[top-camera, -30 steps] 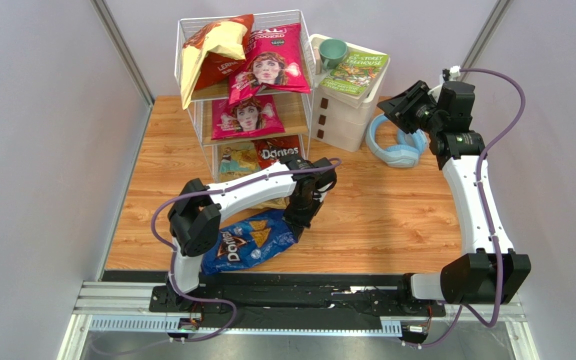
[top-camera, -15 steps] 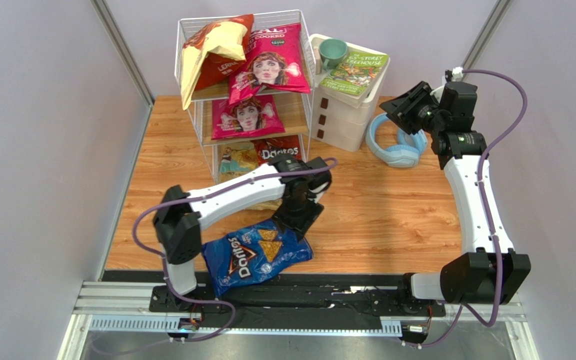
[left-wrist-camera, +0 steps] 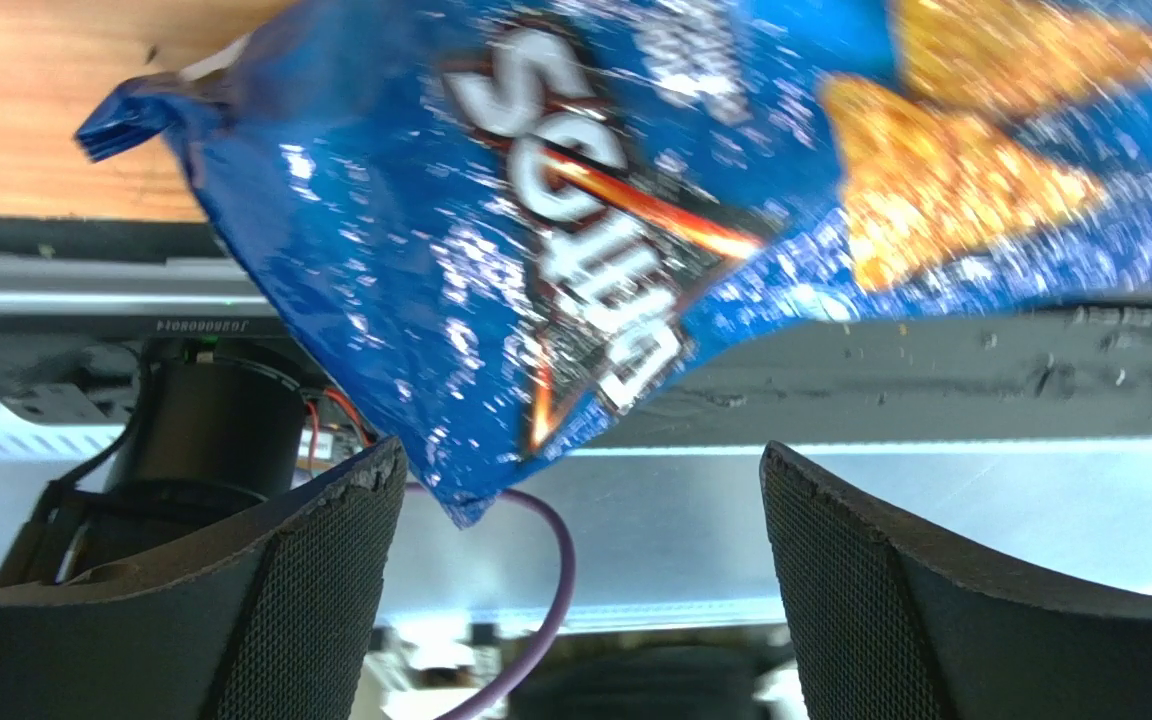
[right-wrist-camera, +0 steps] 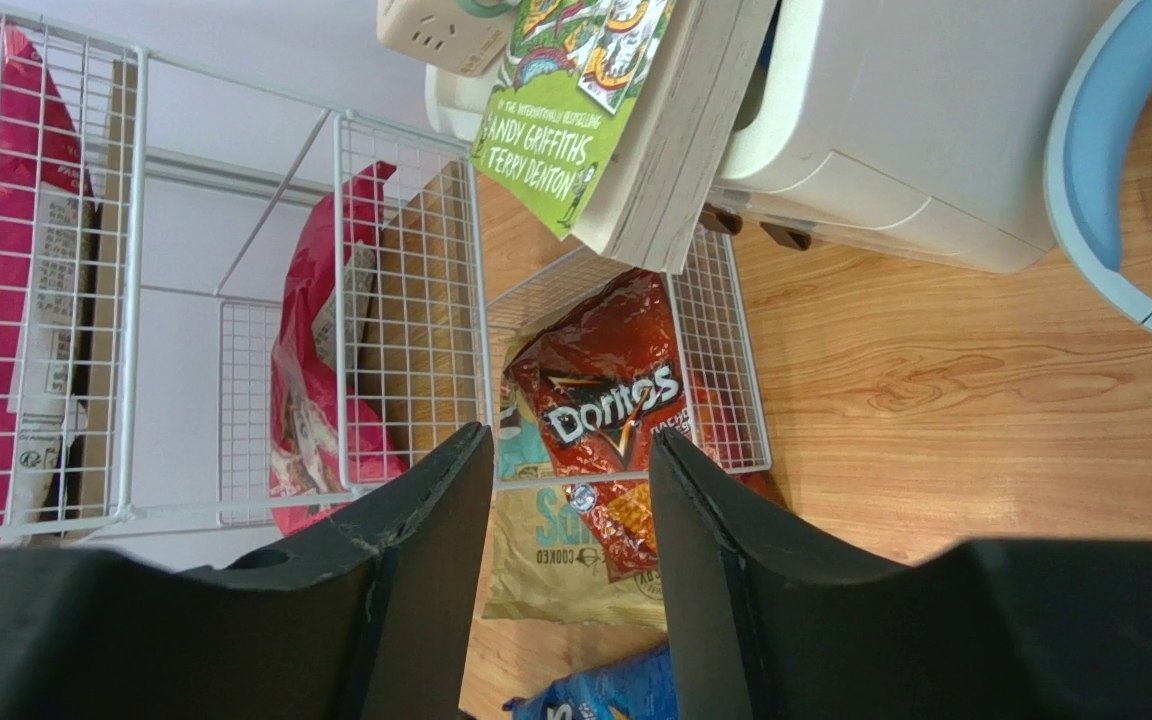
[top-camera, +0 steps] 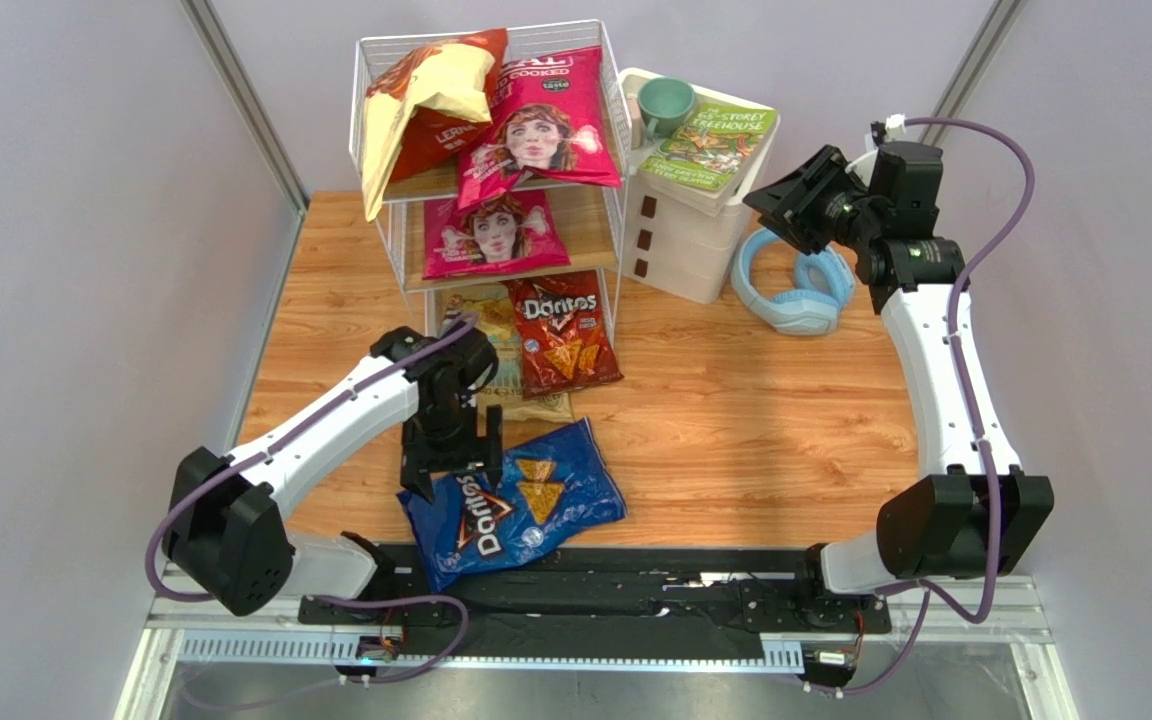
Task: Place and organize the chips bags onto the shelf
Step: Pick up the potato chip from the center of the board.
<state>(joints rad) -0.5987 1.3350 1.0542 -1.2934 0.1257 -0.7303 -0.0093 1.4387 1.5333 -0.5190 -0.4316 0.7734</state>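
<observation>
Fingers of your left gripper (left-wrist-camera: 575, 465) stand spread wide and grip nothing. The blue Doritos bag (left-wrist-camera: 537, 225) lies just beyond their tips, not between them. It rests flat at the near edge of the table (top-camera: 778, 420), one corner overhanging the black rail (top-camera: 657, 578), with open wood to its right. Your right gripper (right-wrist-camera: 560, 450) hangs raised near the white drawer unit (top-camera: 687, 225), fingers slightly parted and empty.

Contents of the shelf (top-camera: 591, 228):
- **Top tier:** orange-and-cream bag (top-camera: 417, 98) and a magenta bag (top-camera: 549, 132).
- **Middle tier:** second magenta bag (top-camera: 492, 233).
- **Bottom tier:** red Doritos bag (top-camera: 564, 330) over tan-and-teal bag (right-wrist-camera: 552, 563), both protruding onto the table.
</observation>
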